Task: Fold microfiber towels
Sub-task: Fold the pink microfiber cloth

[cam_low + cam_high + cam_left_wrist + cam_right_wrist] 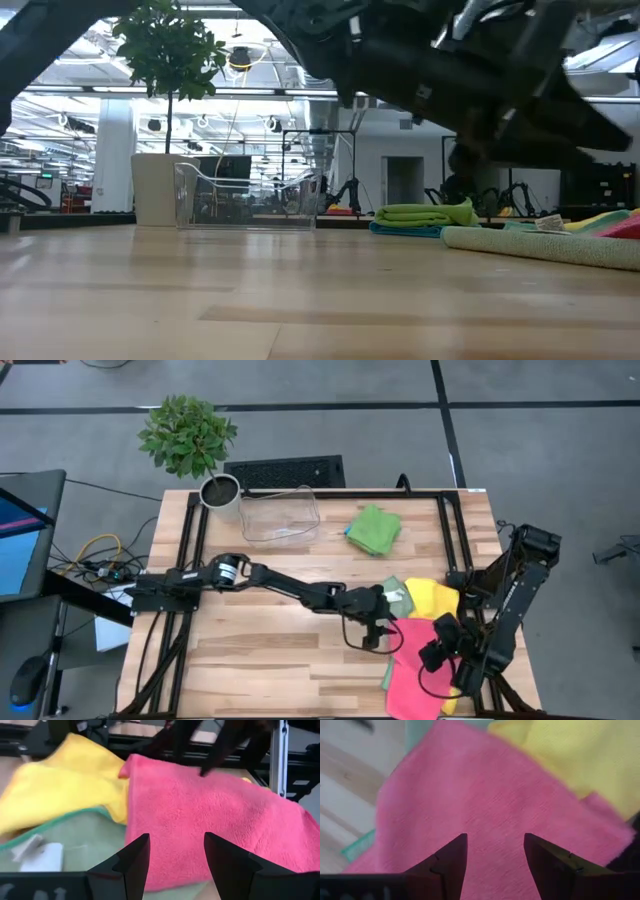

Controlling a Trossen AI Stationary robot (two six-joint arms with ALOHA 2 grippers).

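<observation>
- My left gripper (383, 628) hangs over the near-right part of the table, jaws standing apart with nothing between them; in its wrist view the two dark fingers (132, 865) frame the edge of the pink towel (200, 820).
- My right gripper (437, 650) is also spread and empty, poised directly above the same pink towel (470, 805), which fills the gap between its fingers in the right wrist view.
- The pink towel (418, 665) lies flat at the table's near-right corner, on top of a yellow towel (432, 598) and a pale sage green towel (395, 592) that carries a small white tag (42, 857).
- One bright green towel (375, 528) already sits folded on a blue one farther back, beside the clear plastic bin (280, 512). A potted plant (190, 440) stands at the far-left corner.
- I judge the pink cloth light, limp and fuzzy: it will sag and drape rather than hold a shape, and the pile should give my pads decent friction, so slipping is unlikely.
- The risk I see is pinching the yellow or sage layer along with it, since all three overlap.
- I would take it at two corners of one edge, one gripper each, pinching shallow at the hem so only the top layer comes up, then carry that edge across to the opposite one.
</observation>
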